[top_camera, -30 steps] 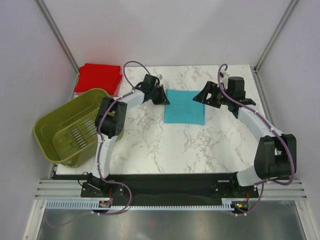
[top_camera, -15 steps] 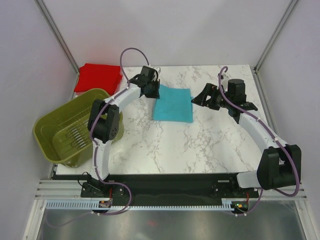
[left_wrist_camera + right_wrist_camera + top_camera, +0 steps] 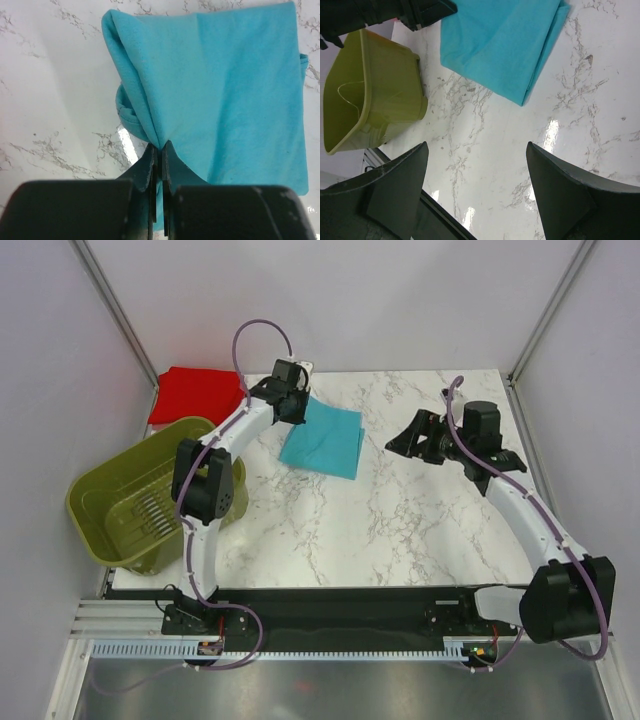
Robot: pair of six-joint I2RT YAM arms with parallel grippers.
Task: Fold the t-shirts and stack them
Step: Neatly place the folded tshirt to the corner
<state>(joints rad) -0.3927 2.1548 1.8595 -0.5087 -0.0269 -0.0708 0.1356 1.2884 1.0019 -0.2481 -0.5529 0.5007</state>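
The folded turquoise t-shirt point(image 3: 322, 438) lies on the marble table, its left edge lifted. My left gripper point(image 3: 293, 408) is shut on that edge; in the left wrist view the cloth point(image 3: 225, 85) bunches into the closed fingertips point(image 3: 159, 150). The folded red t-shirt point(image 3: 196, 395) lies flat at the back left corner, left of my left gripper. My right gripper point(image 3: 402, 440) is open and empty, hovering right of the turquoise shirt; its wrist view shows the shirt point(image 3: 505, 40) ahead of the spread fingers point(image 3: 400, 185).
An olive-green slotted basket point(image 3: 135, 500) stands at the left edge of the table, in front of the red shirt; it also shows in the right wrist view point(image 3: 365, 95). White walls and frame posts surround the table.
My left gripper has dragged the turquoise shirt left and back toward the red shirt, turning it askew. My right arm has risen slightly.
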